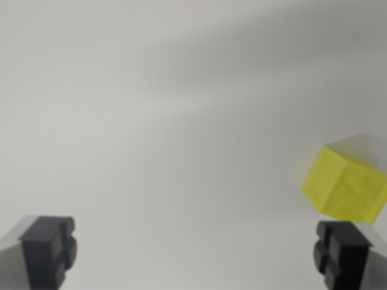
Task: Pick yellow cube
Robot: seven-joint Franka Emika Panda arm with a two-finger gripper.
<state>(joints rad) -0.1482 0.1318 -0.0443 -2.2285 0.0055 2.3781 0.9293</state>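
A yellow cube [346, 184] rests on a plain white surface [181, 121] at the wrist view's right, turned so one corner edge faces the camera. My gripper [195, 257] is open, with nothing between its fingers. The left black fingertip [48, 251] stands at the bottom left and the right black fingertip [341, 254] at the bottom right. The cube lies just above the right fingertip, off to the right of the gap between the fingers. The picture is blurred, so I cannot tell whether the cube touches that fingertip.
A soft grey shadow band crosses the white surface from the upper right toward the middle. Nothing else shows in the view.
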